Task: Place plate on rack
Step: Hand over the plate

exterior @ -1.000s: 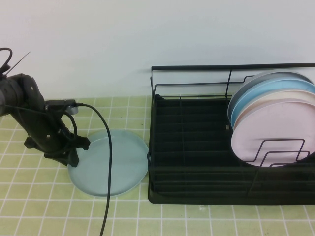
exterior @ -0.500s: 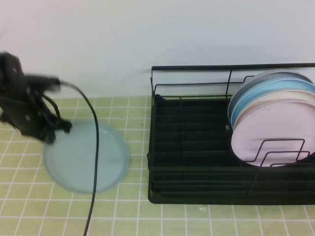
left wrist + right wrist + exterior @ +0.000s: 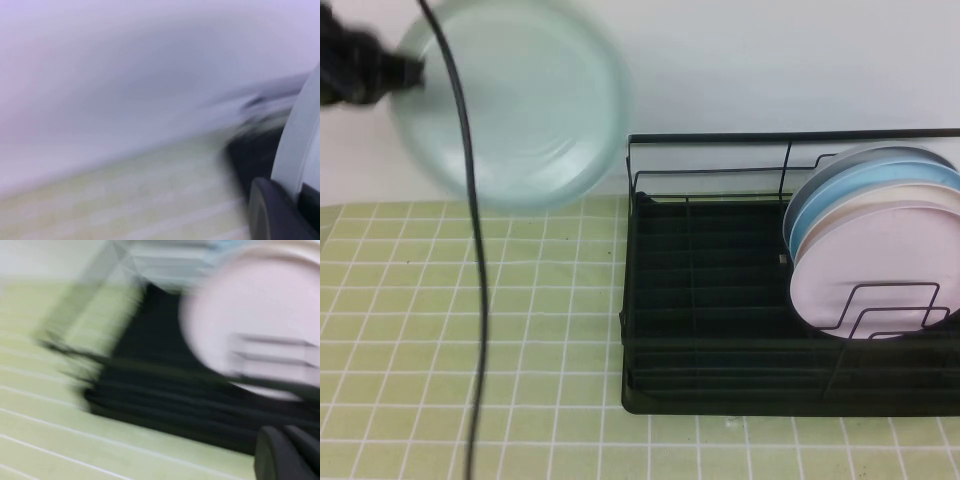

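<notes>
the plate [image 3: 515, 105] is up in the air at the top left of the high view, well above the tiled table [image 3: 470, 330] and to the left of the rack [image 3: 720, 330]. its face is turned toward the camera and its right edge is near the rack's back rail, but not touching it. the left gripper [image 3: 405, 70] pinches the plate's left rim, and in the left wrist view a dark finger [image 3: 272, 212] lies against the pale edge of the plate [image 3: 300, 135]. a black cable [image 3: 470, 250] hangs down in front of the plate and the table. the rack stands on the table on the right; a pink plate [image 3: 875, 270] leans in its right end with a blue plate [image 3: 860, 185] and others behind it. the right gripper [image 3: 287, 452] shows only in the right wrist view, near the rack [image 3: 165, 390] and above the table; i cannot tell its state.
</notes>
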